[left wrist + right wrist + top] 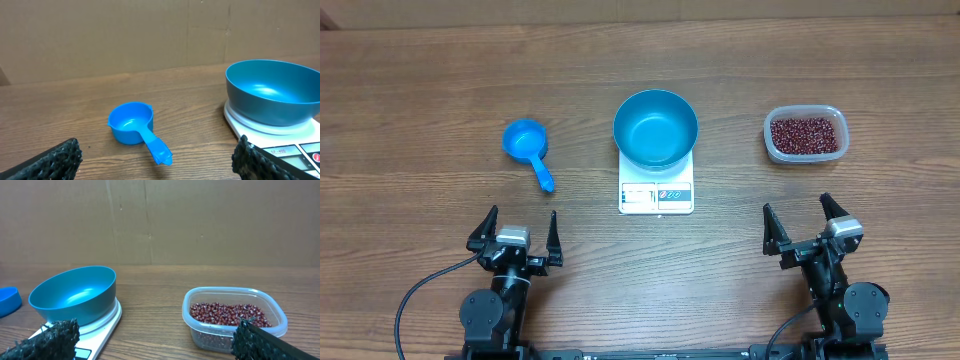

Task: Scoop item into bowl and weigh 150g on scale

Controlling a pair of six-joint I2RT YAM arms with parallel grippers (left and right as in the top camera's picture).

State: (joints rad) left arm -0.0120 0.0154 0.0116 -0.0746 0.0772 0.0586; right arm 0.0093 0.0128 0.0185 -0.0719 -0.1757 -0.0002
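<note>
**Arm pose.** My left gripper [523, 214] is held well above the near edge of the wooden table [420, 90], left of centre, and points toward the far side. Its jaws are spread wide and nothing lies between them. The textured black pads [55, 159] show at both lower corners of the left wrist view. My right gripper [796, 205] takes the same stance at the near edge on the right, angled slightly. Its jaws are equally spread and it grips nothing. Both grippers are well apart from every object.

**Containers and contents.**
- The scoop [525, 140] lies on the left, bowl side up and empty. Its handle points toward the near edge and slightly right.
- The bowl [655, 128] stands upright at centre on the scale [657, 197] and is empty. It covers most of the platform and leaves the front display strip exposed.
- The plastic tub [767, 140] stands open on the right, well apart from the scale. It holds the beans [806, 134].

**Materials and shapes.**
- The scoop is bright blue plastic, round, with a short flat handle.
- The bowl is deep, round, glossy and blue.
- The scale is flat, white and square. I cannot read its display.
- The tub is clear, with rounded corners.
- The beans are small, dark red-brown and smooth.
- The table has a brown wood grain.
</note>
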